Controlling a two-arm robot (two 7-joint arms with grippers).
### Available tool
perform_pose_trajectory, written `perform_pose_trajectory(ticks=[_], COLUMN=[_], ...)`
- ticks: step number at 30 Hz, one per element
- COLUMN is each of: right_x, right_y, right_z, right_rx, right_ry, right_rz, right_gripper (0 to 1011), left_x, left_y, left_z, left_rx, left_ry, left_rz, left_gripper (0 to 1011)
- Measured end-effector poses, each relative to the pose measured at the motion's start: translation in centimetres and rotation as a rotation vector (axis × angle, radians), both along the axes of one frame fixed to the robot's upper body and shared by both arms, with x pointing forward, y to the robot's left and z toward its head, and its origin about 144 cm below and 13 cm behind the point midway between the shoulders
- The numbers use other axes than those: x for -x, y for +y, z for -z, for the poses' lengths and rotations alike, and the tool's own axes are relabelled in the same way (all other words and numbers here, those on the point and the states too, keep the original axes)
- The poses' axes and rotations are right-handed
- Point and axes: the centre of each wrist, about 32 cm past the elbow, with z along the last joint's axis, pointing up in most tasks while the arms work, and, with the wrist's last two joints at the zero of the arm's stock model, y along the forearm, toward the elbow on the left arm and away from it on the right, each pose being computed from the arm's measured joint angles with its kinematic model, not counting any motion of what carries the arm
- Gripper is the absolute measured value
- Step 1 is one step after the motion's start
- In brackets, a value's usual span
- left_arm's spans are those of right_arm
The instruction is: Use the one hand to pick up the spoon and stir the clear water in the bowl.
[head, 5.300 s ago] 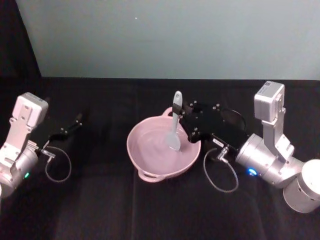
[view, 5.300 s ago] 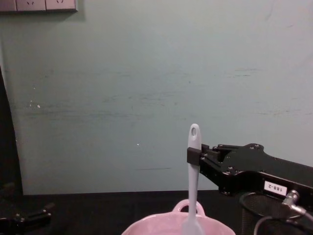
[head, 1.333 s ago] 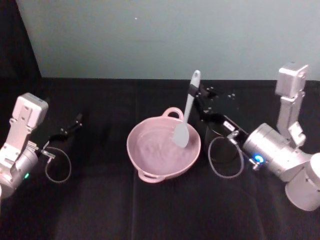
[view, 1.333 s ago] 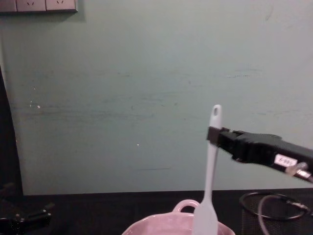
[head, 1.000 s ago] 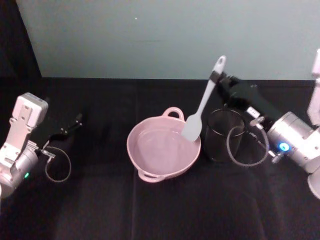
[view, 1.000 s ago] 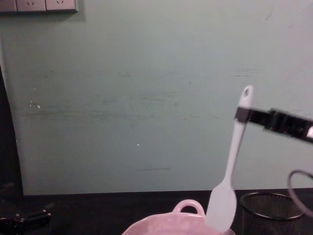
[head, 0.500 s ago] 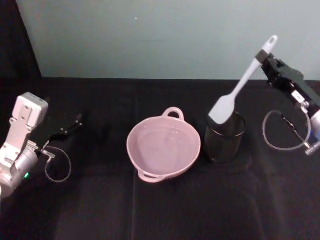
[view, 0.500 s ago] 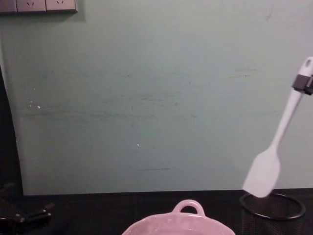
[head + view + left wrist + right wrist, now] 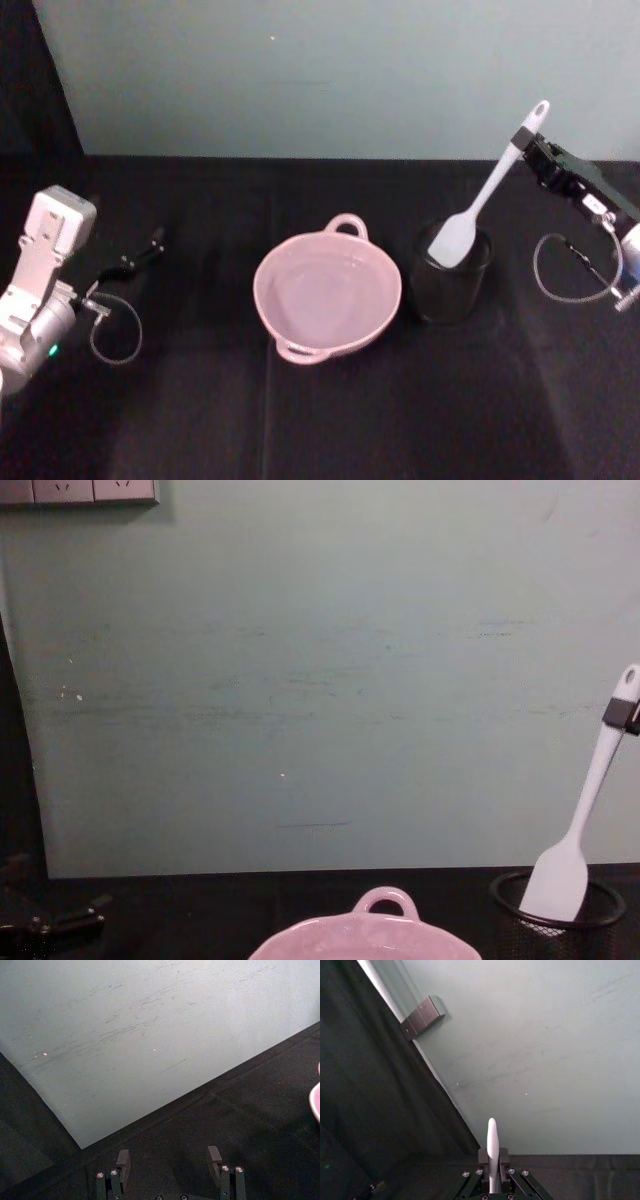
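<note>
Sitting nearest on the black cloth-covered worktop (image 9: pixel 330 420), the bowl (image 9: pixel 327 298) is wide, round and glossy, pale pink, with a small arched loop handle on its far rim and one more on its near rim. Clear water lies inside it. Just beside the bowl, on the robot's right, stands a black wire-mesh cup (image 9: pixel 451 274), cylindrical and see-through. The spoon (image 9: pixel 484 192), long, slim, white and smooth, leans with its flat greyish-white head at the mouth of this cup, and an oval hole shows at the handle's end. The right tool (image 9: pixel 524 141), black and boxy on a silver wrist, is clenched on the upper handle, the arm reaching in from the right edge. Farther left, the left tool (image 9: pixel 169 1159) rests low with its fingers spread apart, grasping nothing. Behind everything rises a plain pale-green wall (image 9: pixel 320 680).
</note>
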Motion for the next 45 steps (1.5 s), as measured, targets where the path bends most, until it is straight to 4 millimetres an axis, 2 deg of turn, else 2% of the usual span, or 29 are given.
perform_pose_trajectory(ticks=[17, 45], right_x=[-0.7, -1.2], right_y=[0.1, -0.2], right_z=[2.5, 3.1], right_rx=[0.002, 0.028], right_ry=[0.068, 0.142], right_rz=[-0.03, -0.055], right_gripper=[117, 117], left_x=[0.0, 0.0], left_y=[0.0, 0.0], left_z=[0.0, 0.0], left_rx=[0.0, 0.0], left_ry=[0.0, 0.0], left_rz=[0.0, 0.0], left_gripper=[1011, 1011])
